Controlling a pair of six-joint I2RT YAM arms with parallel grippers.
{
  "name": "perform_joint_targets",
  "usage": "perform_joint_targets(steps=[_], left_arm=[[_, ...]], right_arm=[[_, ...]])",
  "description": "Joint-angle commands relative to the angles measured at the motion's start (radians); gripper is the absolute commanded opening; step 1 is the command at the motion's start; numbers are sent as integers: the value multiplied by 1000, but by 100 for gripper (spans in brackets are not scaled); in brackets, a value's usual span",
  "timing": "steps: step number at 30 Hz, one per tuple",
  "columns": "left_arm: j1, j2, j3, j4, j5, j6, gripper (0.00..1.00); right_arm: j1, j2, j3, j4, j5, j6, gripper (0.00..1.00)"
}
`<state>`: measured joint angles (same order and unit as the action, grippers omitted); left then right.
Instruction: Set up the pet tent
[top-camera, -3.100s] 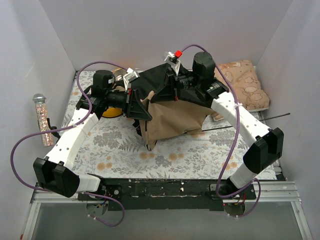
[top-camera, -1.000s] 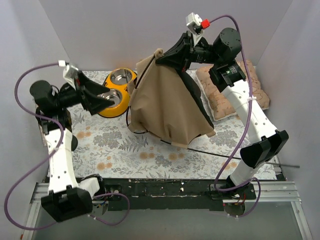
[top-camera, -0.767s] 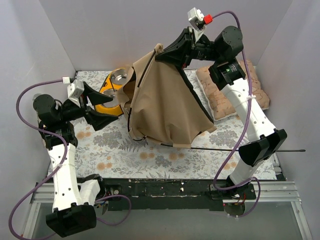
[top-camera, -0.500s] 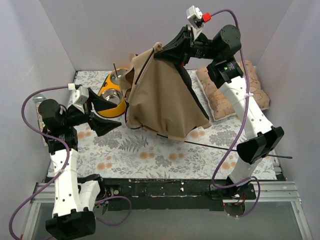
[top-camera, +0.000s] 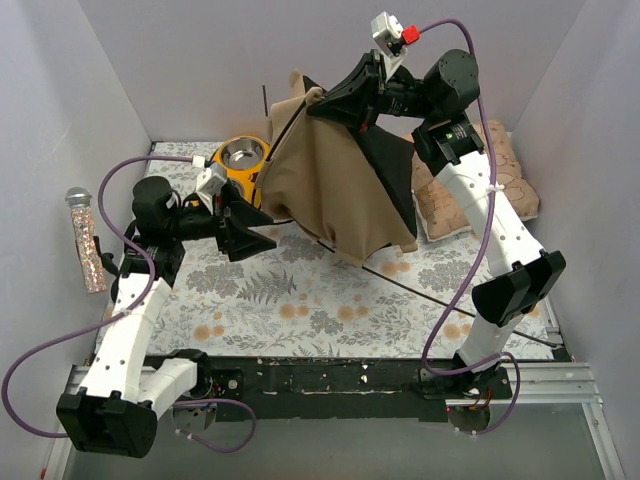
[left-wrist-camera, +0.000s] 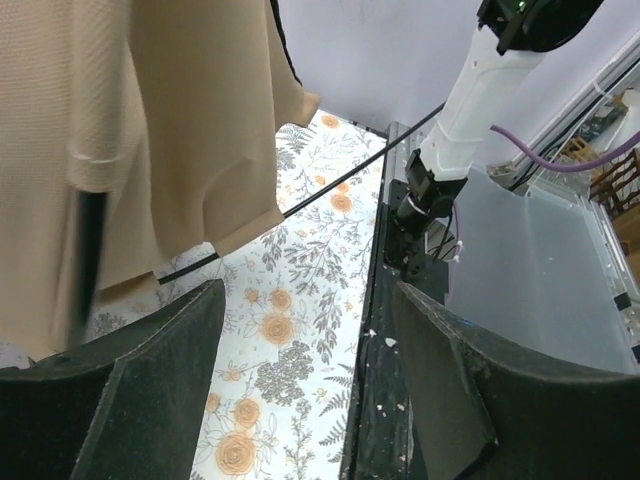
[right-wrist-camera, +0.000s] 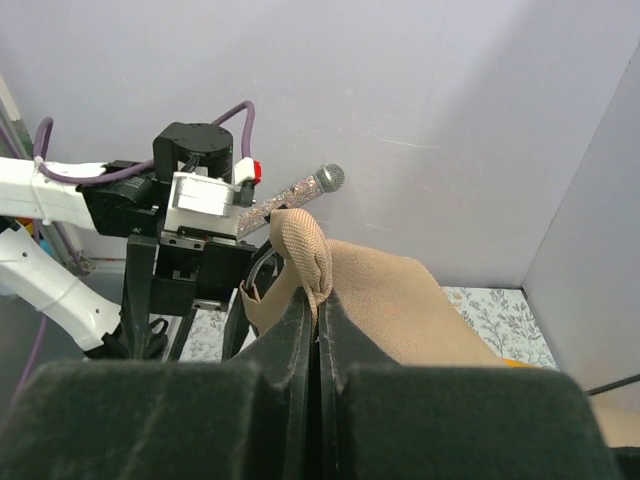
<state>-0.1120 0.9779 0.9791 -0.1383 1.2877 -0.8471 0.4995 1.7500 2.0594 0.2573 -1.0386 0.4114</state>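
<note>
Right gripper (top-camera: 318, 100) is up high, above and just right of the yellow bowl (top-camera: 240, 155), fingers pressed together on a bunched peak of the pet tent (top-camera: 340, 180). The right wrist view confirms it: the gripper (right-wrist-camera: 318, 310) pinches a fold of tan canvas (right-wrist-camera: 380, 290). The shell hangs from that pinch like a limp cone, draped down right beside the bowl, its left edge crossing over the bowl's rim, with the black underside showing on the side away from the bowl. One thin black pole (top-camera: 440, 300) runs out from under the hem, slanting across the floral mat (top-camera: 300, 310) away from the bowl toward the right arm's base.

Left gripper (top-camera: 268, 232) sits at mid height, just on the near side of the bowl, aimed at the tent's lower edge. Its fingers are spread in the wrist view (left-wrist-camera: 310, 300), with only mat between them and the canvas (left-wrist-camera: 180, 120) hanging close by one finger. Cushion (top-camera: 490, 170) lies beyond the tent from the bowl.
</note>
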Motion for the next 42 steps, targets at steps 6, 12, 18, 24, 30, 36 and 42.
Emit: perform_joint_targets(steps=[6,12,18,24,30,36,42], left_arm=[[110,-102,205,-130,45,-71,66],[222,-58,225,-401,82,204,74],[155,5,282,-656,185,442,70],[37,-33,205,-528,128,321,61],[-18,-15,179,-377,42,162,23],[-31,70,250,-160,-4,-230,0],[-29,116,224,69,-93,-656,0]], right_arm=[[8,-66,-33,80,-18,-28,1],[8,-63,-21,91,-31,-6,1],[11,-35,13,83,-38,1,1],[14,-26,16,89,-37,3,1],[22,-15,16,89,-31,0,1],[16,62,77,51,32,-83,27],[-70,65,42,-43,495,-399,69]])
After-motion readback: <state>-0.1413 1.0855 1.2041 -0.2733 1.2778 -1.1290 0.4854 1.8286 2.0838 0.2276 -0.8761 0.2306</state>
